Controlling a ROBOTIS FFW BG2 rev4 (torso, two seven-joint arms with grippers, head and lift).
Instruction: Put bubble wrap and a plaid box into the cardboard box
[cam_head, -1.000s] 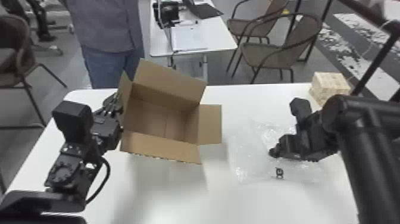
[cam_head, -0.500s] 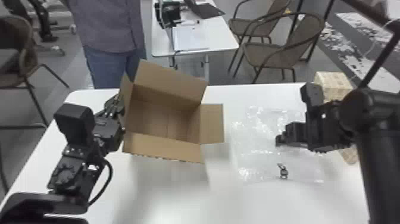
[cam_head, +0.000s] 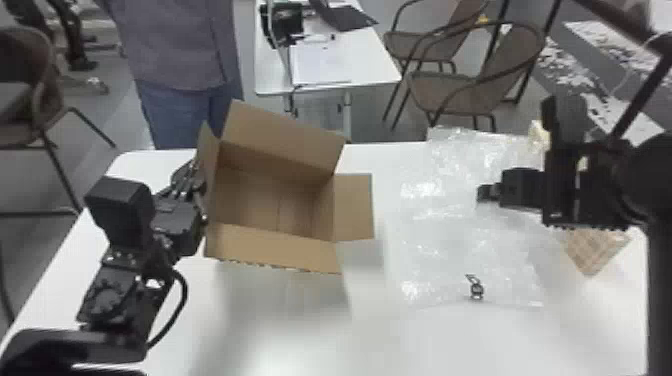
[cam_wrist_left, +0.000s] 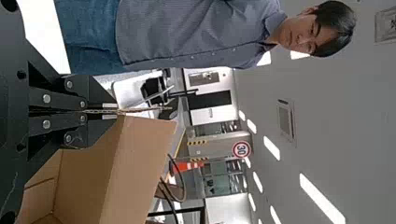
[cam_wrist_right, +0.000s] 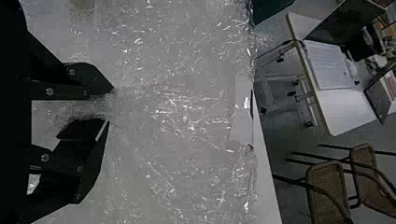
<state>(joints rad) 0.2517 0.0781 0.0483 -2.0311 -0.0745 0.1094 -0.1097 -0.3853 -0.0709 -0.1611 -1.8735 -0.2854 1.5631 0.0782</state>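
Note:
The open cardboard box (cam_head: 275, 200) stands on the table with its flaps spread. At its left side is my left gripper (cam_head: 199, 192); in the left wrist view, the left gripper (cam_wrist_left: 109, 112) is shut on the edge of a cardboard flap (cam_wrist_left: 140, 161). Right of the box, bubble wrap (cam_head: 460, 240) hangs and spreads from my right gripper (cam_head: 487, 192). Between the fingers of the right gripper (cam_wrist_right: 111, 105) in the right wrist view, a bunched part of the bubble wrap (cam_wrist_right: 187, 112) is pinched. The plaid box (cam_head: 595, 250) sits partly hidden behind the right arm.
The white table (cam_head: 450, 340) carries everything. Beyond its far edge are a second table (cam_head: 370, 65) and wicker chairs (cam_head: 445, 95). The right forearm crosses the table's right side.
My right gripper has shifted to the right and higher, and the bubble wrap's far part has risen with it, past the table's far edge. The left arm and cardboard box look nearly unchanged.

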